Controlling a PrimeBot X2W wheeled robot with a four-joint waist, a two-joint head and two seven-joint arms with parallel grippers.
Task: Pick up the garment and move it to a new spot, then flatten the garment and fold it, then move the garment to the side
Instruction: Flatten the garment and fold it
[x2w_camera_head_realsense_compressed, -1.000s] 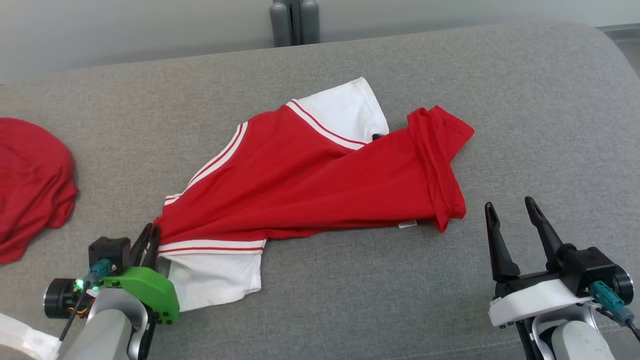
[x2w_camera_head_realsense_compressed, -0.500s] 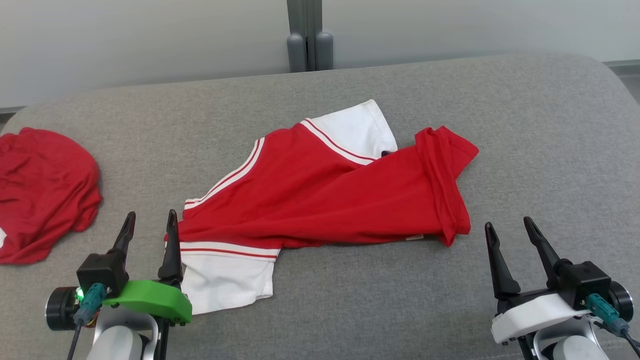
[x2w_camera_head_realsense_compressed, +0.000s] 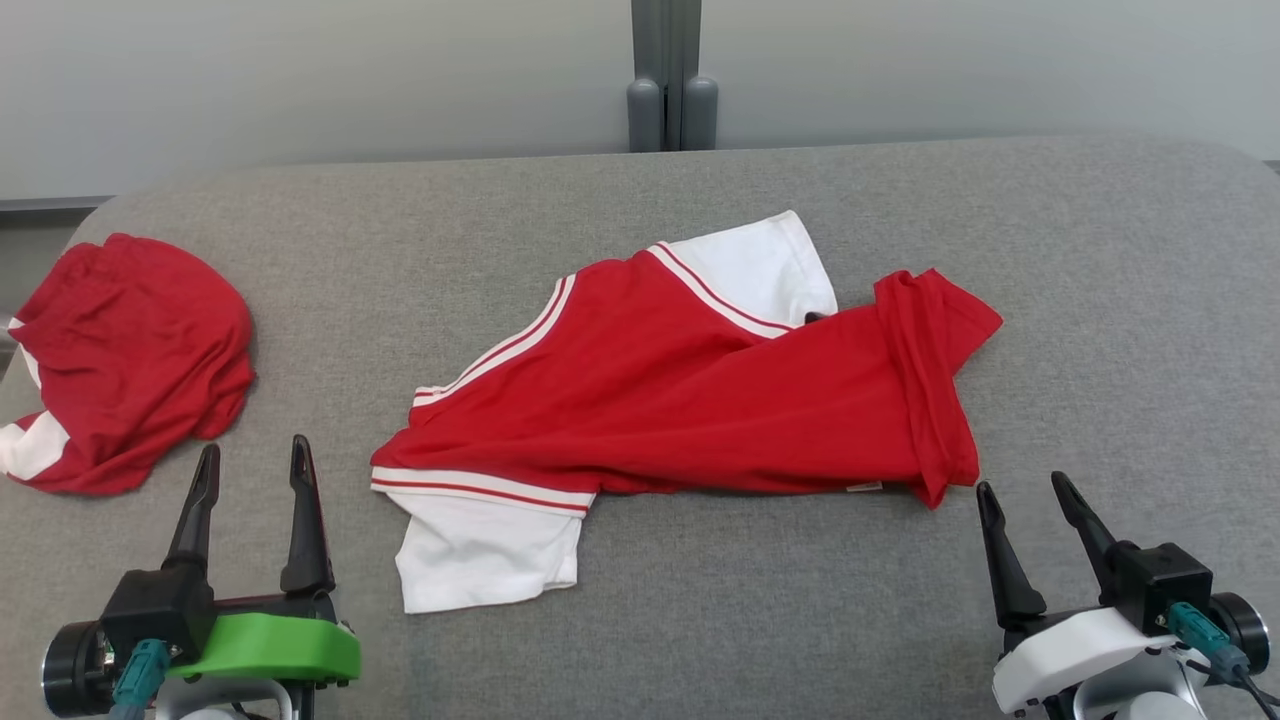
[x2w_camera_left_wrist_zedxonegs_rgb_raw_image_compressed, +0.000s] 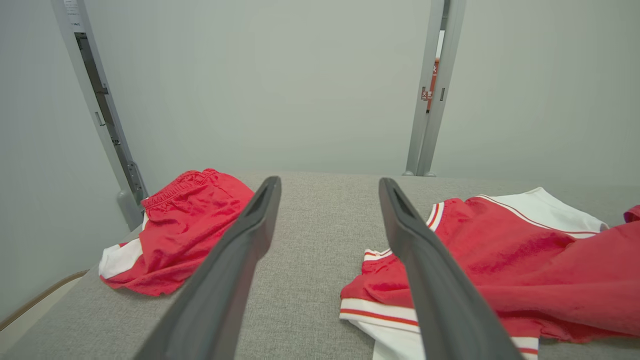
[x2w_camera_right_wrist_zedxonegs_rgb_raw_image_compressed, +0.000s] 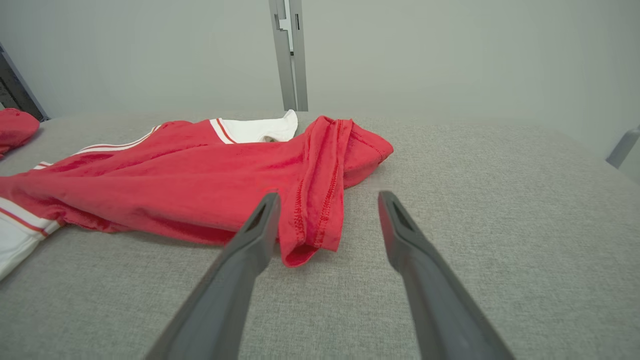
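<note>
A red T-shirt (x2w_camera_head_realsense_compressed: 690, 400) with white sleeves and red-and-white striped trim lies crumpled across the middle of a grey upholstered surface (x2w_camera_head_realsense_compressed: 700, 640), loosely doubled over on itself rather than flat. One white sleeve (x2w_camera_head_realsense_compressed: 485, 550) spreads toward the robot at the shirt's left end, and the other pokes out at the far side. The hem end is bunched into a ridge on the right.

The left gripper (x2w_camera_head_realsense_compressed: 253, 452) hovers low at the near left with its fingers spread wide and nothing between them, just beside the near sleeve but clear of it. The right gripper (x2w_camera_head_realsense_compressed: 1022, 487) is likewise splayed and empty, near the shirt's hem corner and apart from it.

The head view adds a small white label (x2w_camera_head_realsense_compressed: 865, 488) peeking out along the shirt's near edge. The left wrist view gives the second garment (x2w_camera_left_wrist_zedxonegs_rgb_raw_image_compressed: 180, 230) away as red shorts with a gathered elastic waistband and a white side panel, lying well apart from the shirt near the surface's left edge. A grey post (x2w_camera_left_wrist_zedxonegs_rgb_raw_image_compressed: 434, 90) there carries a small red sign. The right wrist view brings the rolled hem (x2w_camera_right_wrist_zedxonegs_rgb_raw_image_compressed: 320, 200) close – its double stitching is plain, and its lowest corner sits between the two fingers in the picture
</note>
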